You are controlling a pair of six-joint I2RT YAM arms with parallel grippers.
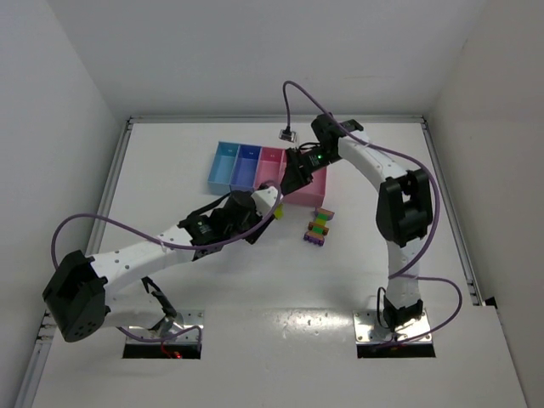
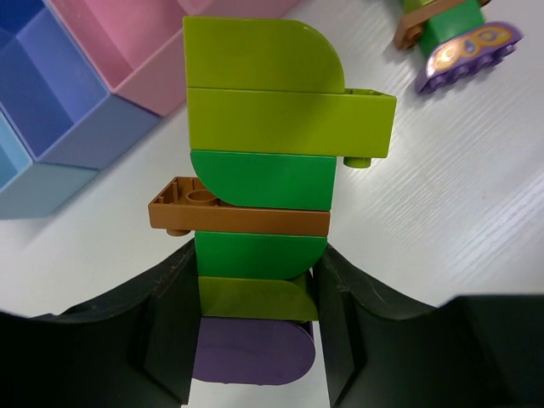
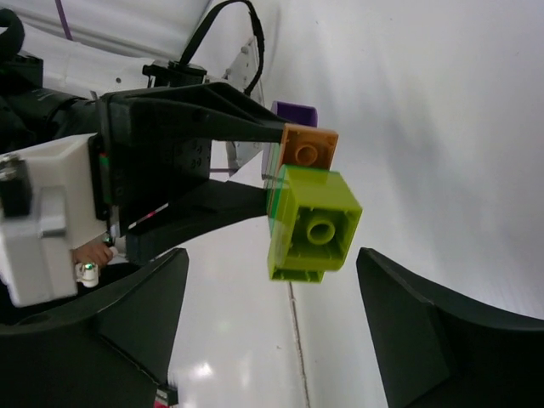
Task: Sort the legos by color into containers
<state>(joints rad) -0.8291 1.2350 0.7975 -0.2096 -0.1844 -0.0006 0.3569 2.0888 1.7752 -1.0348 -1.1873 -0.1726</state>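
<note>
Top external view. Left hand is out over the middle of the surface, just in front of the containers, closed on a stack of legos. Only a lime-yellow end of the stack shows past the black fingers. Right hand hangs over the near edge of the pink bins, close above the left hand. I cannot tell its spread from here. A loose strip of legos lies on the surface to the right, apart from both hands.

Left wrist view. Left hand pinches the stack low down, one finger on each side, pressed against the lower bricks. The stack stands up the frame. From the top it runs two lime bricks (the second juts right), a green, a thin brown-orange plate poking left, another green, a lime and a purple piece at the bottom between the fingers. Containers are at upper left, showing pink, blue and light blue walls. The loose strip is at upper right with its purple end nearest.

Right wrist view. Right hand is spread wide. Its fingers sit at either side of the frame with a clear gap to the bricks, touching nothing. Between them the stack is seen end-on, a lime brick in front with orange and purple behind it. It is clamped in the black left hand reaching in from the left.
</note>
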